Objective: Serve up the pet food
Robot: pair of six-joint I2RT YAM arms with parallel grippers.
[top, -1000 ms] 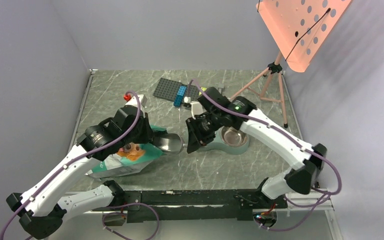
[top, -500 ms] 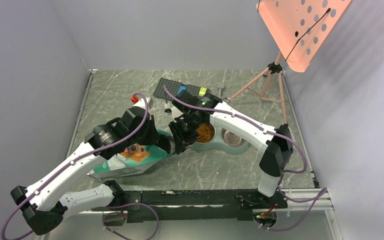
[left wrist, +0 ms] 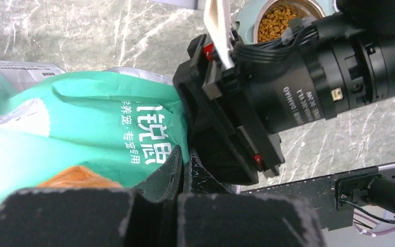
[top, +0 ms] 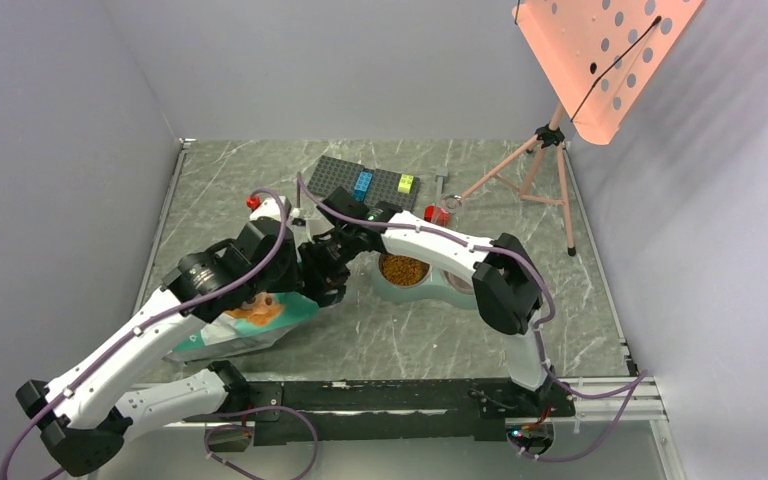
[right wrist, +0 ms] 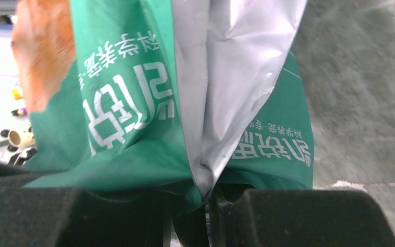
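- The grey marbled table [top: 410,340] lies under both grippers.
- A pink perforated stand [top: 600,60] on a tripod rises far to the right of the right gripper [right wrist: 208,203], well apart from it.
- The teal-and-white pouch [top: 245,330] lies slumped on the table beneath the left gripper [left wrist: 178,193]. Its upper end is lifted to where the two tools meet (its white lettering shows in both wrist views).
- The grey-green twin-bowl dish [top: 408,292] sits just to the right of the right gripper, behind its wrist. The right arm partly hides the dish's right bowl.
- A dark grey baseplate [top: 340,176] lies beyond the right gripper, towards the back wall.
- The left gripper's jaws are pressed together, pinching the teal edge of the pouch.
- The right gripper comes at the pouch from the opposite side, close against the left gripper. Its jaws stand a little apart, and a fold of silver and teal film runs down into the gap. I cannot tell whether they clamp anything.
- The pet food [top: 403,268], orange-brown kibble, fills the dish's left bowl, to the right of the right gripper and apart from both tools.
- A blue brick [top: 362,183] and a yellow brick [top: 406,184] sit on the baseplate.
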